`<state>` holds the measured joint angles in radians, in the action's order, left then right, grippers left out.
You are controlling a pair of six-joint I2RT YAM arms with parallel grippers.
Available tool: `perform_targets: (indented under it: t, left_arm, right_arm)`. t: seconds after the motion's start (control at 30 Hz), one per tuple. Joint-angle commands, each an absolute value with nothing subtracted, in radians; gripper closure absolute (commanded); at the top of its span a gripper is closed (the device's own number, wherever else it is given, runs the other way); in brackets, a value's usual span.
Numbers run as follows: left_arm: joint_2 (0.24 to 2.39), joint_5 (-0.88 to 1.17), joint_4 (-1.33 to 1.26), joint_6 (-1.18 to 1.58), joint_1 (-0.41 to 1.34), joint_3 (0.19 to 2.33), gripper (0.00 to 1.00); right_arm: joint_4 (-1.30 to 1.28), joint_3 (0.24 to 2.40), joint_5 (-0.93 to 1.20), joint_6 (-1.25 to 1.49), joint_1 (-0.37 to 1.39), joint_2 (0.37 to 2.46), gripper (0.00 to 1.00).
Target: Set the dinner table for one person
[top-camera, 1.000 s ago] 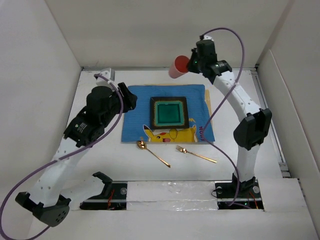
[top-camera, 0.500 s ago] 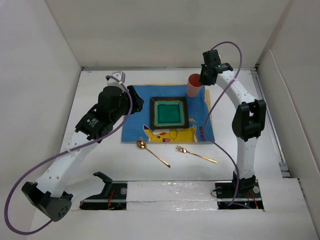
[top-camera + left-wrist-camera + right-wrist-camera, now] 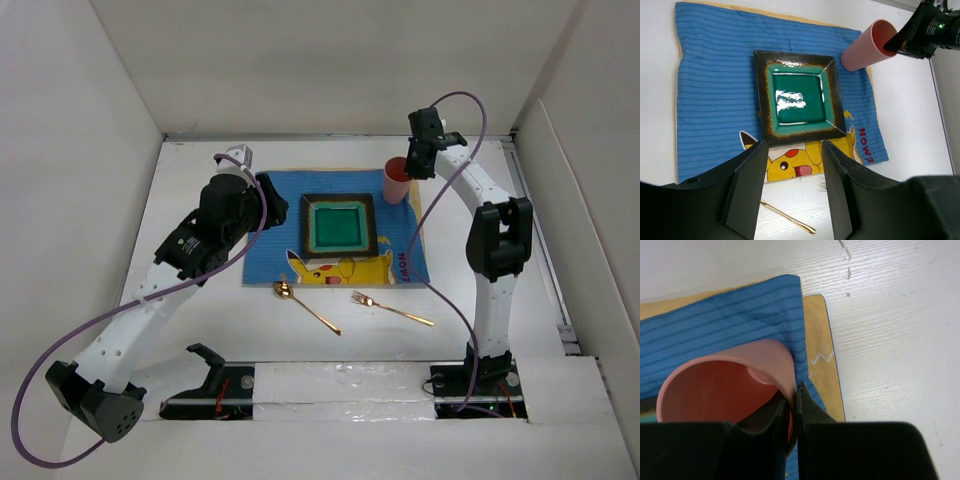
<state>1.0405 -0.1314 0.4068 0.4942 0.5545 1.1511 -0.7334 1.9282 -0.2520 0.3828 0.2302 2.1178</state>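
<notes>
The pink plastic cup hung tilted in the air a second ago, well beyond the far right corner of the square green-glazed plate with a dark brown rim. Now it is upright just off that same corner, over the blue striped cloth placemat. Whether its base already rests on the cloth cannot be told. The right gripper pinches the cup's rim, with one finger inside the wall and one outside.

The left gripper has drifted slightly toward the plate's far left side and hovers there, fingers spread and empty.

The large white matte dinner table lies under everything, with the plate roughly at its middle. A thin gold spoon and a gold fork lie on it, on the near side of the plate.

The cup looks about ready for release. The cutlery then likely needs setting beside the plate.
</notes>
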Motion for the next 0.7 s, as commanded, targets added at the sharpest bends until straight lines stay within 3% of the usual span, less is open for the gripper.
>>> perform_targets:
  t: [0.0,0.17,0.4,0.53,0.6,0.63,0.67]
  left_arm:
    - [1.031,-0.135,0.368,0.495,0.555,1.138,0.56]
    - [1.028,-0.161,0.377,0.491,0.555,1.149,0.55]
    - [1.029,-0.204,0.409,0.459,0.555,1.201,0.55]
    - [1.038,-0.232,0.426,0.439,0.555,1.255,0.56]
    - [1.045,-0.245,0.431,0.425,0.555,1.288,0.62]
    - [1.048,-0.247,0.434,0.42,0.555,1.298,0.65]
    - [1.051,-0.252,0.436,0.414,0.555,1.314,0.69]
  right_arm:
    - [-0.713,1.917,-0.287,0.385,0.222,2.082,0.9]
    - [-0.719,1.925,-0.252,0.391,0.222,2.059,0.58]
    - [-0.764,1.971,-0.198,0.376,0.204,1.938,0.38]
    - [-0.761,1.932,-0.17,0.368,0.195,1.813,0.37]
    - [-0.75,1.895,-0.161,0.368,0.195,1.757,0.36]
    - [-0.744,1.84,-0.155,0.368,0.215,1.694,0.4]
    - [-0.73,1.8,-0.135,0.368,0.227,1.657,0.63]
